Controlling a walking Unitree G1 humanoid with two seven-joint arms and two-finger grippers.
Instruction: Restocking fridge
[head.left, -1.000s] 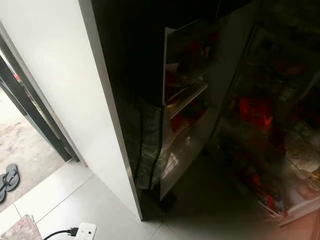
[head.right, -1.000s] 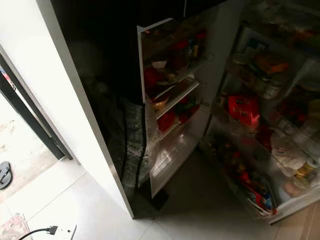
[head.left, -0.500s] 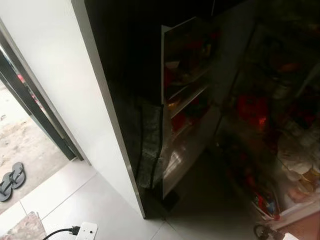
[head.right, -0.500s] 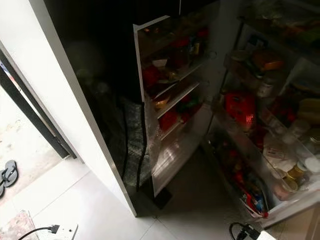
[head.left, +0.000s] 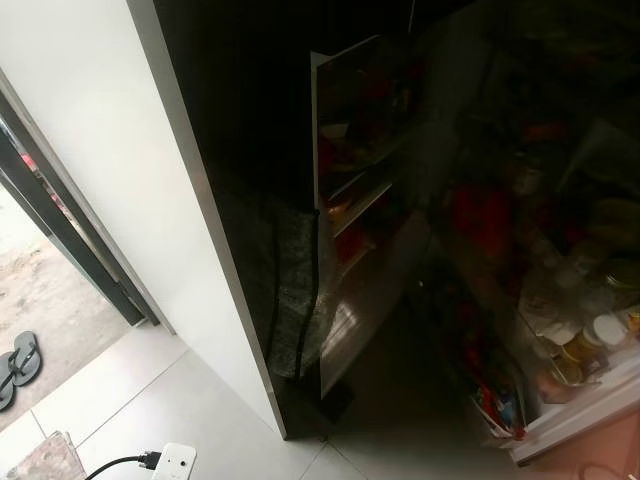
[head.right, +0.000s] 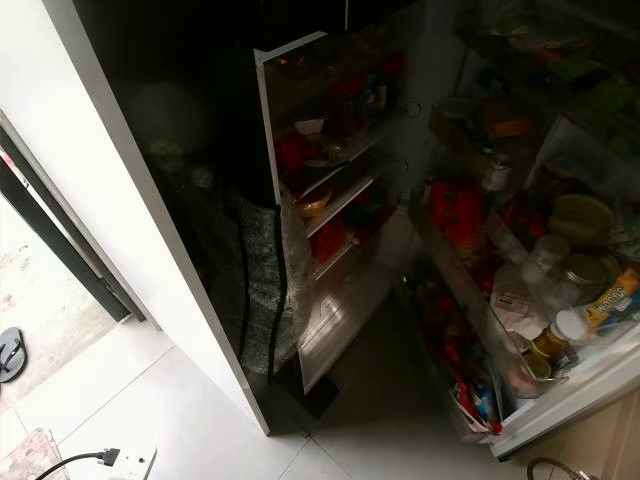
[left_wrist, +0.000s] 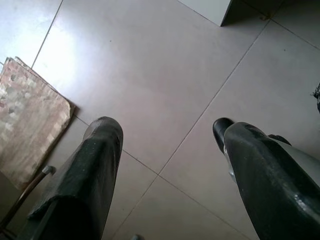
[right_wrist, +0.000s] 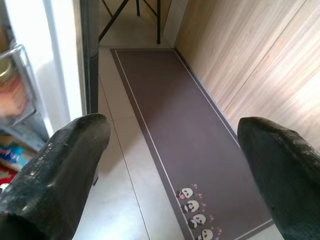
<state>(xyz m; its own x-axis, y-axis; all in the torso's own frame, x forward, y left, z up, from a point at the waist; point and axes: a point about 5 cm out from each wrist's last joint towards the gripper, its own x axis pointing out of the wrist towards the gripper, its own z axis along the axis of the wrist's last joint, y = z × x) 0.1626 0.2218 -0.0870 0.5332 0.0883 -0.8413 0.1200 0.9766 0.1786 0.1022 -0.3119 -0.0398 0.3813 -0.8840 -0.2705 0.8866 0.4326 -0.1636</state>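
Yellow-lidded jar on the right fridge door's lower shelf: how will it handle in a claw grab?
The yellow-lidded jar looks rigid, likely glass, so probably smooth and breakable if dropped. It is short and upright, so unlikely to tip. Neighbouring jars crowd it in the door shelf, so an open claw may nudge them.

Home kitchen, stocked open fridge (head.right: 480, 250), tiled floor (head.right: 170, 420)

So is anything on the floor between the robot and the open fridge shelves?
Nothing visible blocks it. The fridge stands open with the right door swung out, and the tile floor leading to the shelves looks bare. Both hands hang open, holding nothing.
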